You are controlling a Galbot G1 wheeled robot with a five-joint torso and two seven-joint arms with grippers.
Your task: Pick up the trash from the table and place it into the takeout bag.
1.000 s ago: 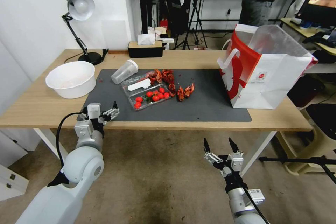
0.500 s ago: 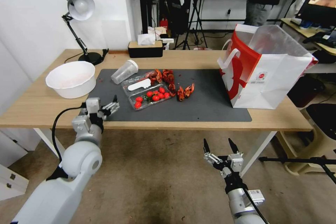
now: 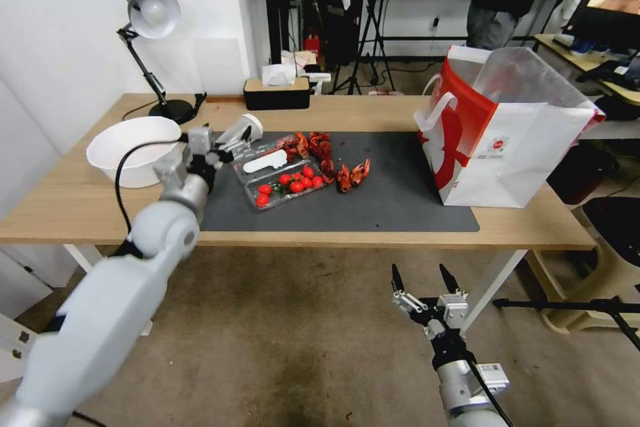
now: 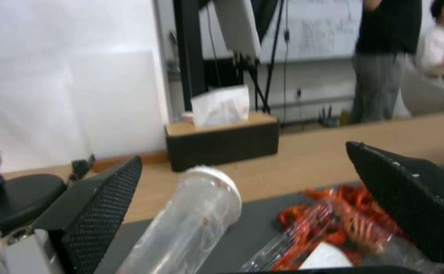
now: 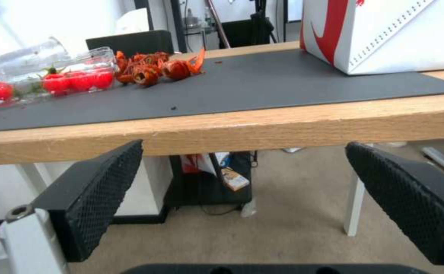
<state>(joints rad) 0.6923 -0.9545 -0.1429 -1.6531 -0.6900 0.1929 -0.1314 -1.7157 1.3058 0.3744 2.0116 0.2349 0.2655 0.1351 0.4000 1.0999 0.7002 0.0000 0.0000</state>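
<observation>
Early days, by the look of it: nothing visibly lifted, and all the trash seen lies out on the table [image 3: 400, 113], on the dark grey mat [image 3: 400, 203]. Clear plastic cup [image 3: 235, 137] on its side at the mat's far left corner. Just beside it, a clear clamshell tray [image 3: 283, 173] with cherry tomatoes [image 3: 293, 183] and a white piece inside. Red crayfish shells [image 3: 333, 163] scattered beyond and to the right of the tray. White bowl [image 3: 130, 147] off the mat at the left end. Takeout bag [image 3: 507, 127] upright and gaping at the right end, well apart from the leftovers; inside of the bag not visible, so cannot tell whether anything has gone in.

Left tool [image 3: 230, 140] out over the mat's far left corner, right at the cup. Wide open, in the wrist view one pad [image 4: 97, 213] either side of the cup [image 4: 186, 228], with clear daylight between rubber and plastic. Holding nothing, touching nothing as far as can be told. Looks like the lining-up for a first grab.

Right tool [image 3: 427, 287] parked low, below the front edge of the table, spread open and empty.
</observation>
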